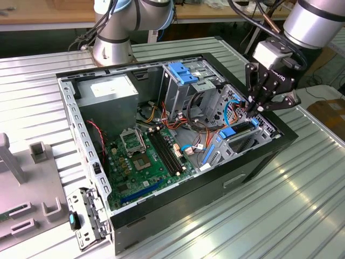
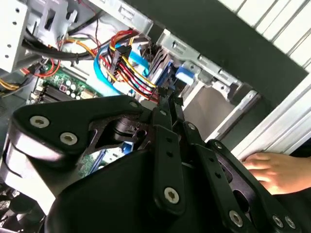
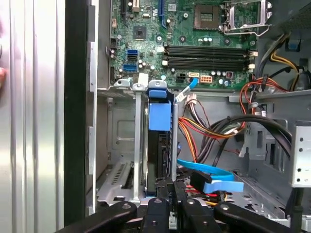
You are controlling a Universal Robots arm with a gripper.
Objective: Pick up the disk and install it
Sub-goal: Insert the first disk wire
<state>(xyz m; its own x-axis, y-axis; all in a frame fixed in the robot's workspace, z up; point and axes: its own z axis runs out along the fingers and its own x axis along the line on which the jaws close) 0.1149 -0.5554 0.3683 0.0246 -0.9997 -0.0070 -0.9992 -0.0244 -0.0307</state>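
Note:
The disk [image 3: 159, 145] stands on edge in a slot of the metal drive cage [image 1: 245, 141], a dark slab with bright blue plastic rails [image 3: 159, 115]. In the exterior view the disk [image 1: 236, 131] shows as a blue strip near the case's right wall. My gripper [image 1: 253, 106] hangs just above that cage with its fingers nearly closed and most likely something thin between them. In the first wrist view the fingertips [image 3: 166, 188] sit at the disk's near end; I cannot tell whether they touch it. The second wrist view shows the nearly shut gripper [image 2: 168, 99] pointing at the cage.
The open computer case [image 1: 280, 141] lies on a ribbed metal table [image 1: 302, 205]. Inside are the motherboard [image 1: 145, 156], power supply [image 1: 110, 89], a light-blue bracket [image 1: 186, 73] and loose cables [image 3: 214, 131]. A person's hand [image 2: 272, 170] rests beside the case. A grey fixture [image 1: 32, 156] stands at the exterior view's left.

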